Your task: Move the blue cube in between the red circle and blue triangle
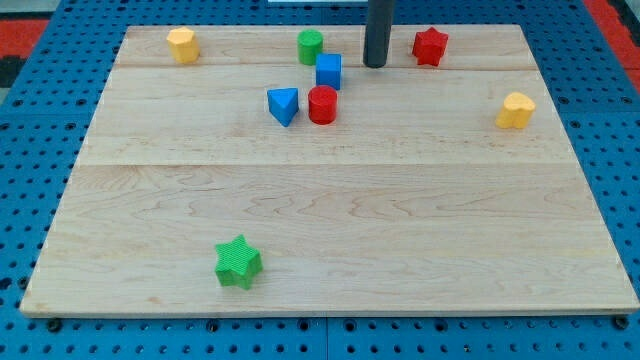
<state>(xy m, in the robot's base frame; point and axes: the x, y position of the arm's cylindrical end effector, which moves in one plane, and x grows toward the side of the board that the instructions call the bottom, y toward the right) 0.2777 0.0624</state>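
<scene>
Spanning a blue pegboard [40,90], pale wooden board [340,230] with scattered blocks.

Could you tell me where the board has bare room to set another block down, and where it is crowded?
Widest free patch: the middle and lower board, between the green star and the yellow heart. Crowded: the view's top centre, where my tip stands right of the blue cube, above the red circle and blue triangle.
</scene>
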